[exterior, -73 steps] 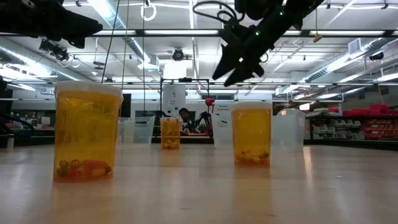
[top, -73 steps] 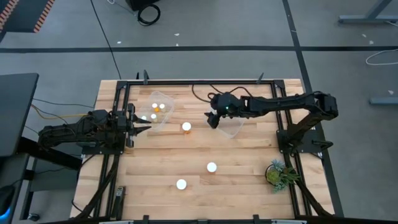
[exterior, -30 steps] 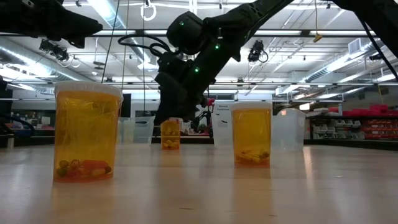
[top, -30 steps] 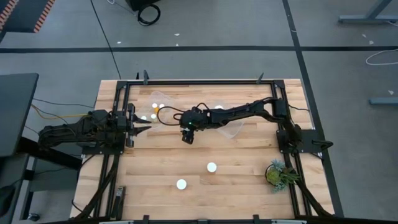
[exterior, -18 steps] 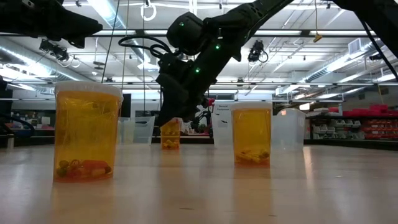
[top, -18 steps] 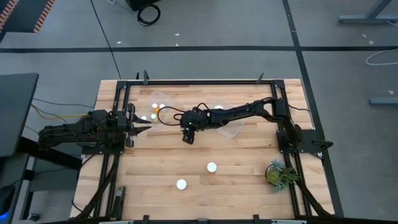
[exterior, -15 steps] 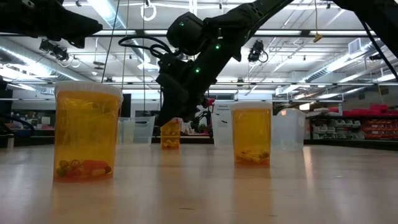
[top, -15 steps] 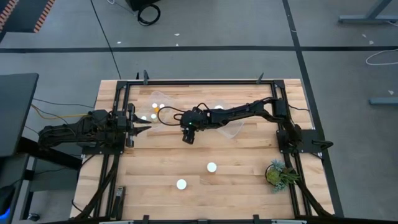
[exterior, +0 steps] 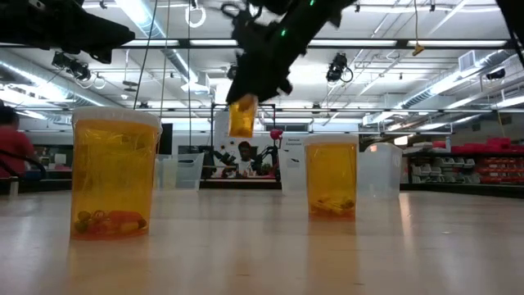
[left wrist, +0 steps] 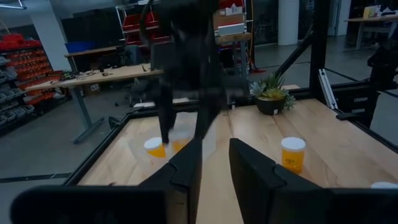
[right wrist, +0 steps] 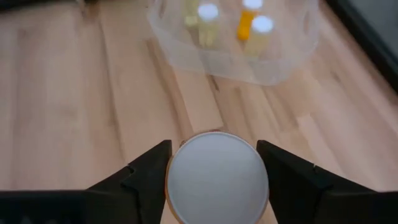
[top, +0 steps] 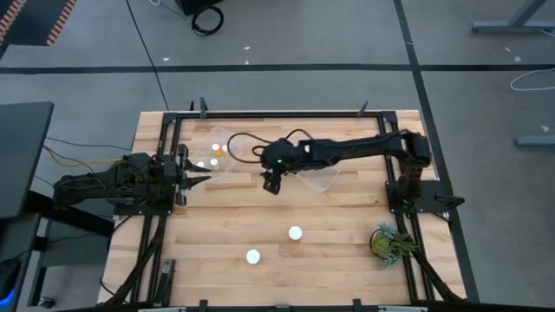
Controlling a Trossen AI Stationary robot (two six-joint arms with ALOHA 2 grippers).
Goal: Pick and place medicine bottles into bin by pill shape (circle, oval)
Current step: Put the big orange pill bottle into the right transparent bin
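Right gripper (top: 272,182) is clamped on a medicine bottle (exterior: 242,116), white cap (right wrist: 217,177) between its fingers (right wrist: 147,174), held in the air above the table (top: 347,243) centre. At its ten o'clock, the clear bin (top: 218,154) holds four bottles. Two more bottles (top: 296,232) stand at five o'clock. Left gripper (top: 196,180) waits at nine o'clock, fingers narrowly parted.

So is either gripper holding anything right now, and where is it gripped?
The right gripper holds a medicine bottle lifted off the table, fingers clamped on opposite sides of its white cap. The left gripper holds nothing.
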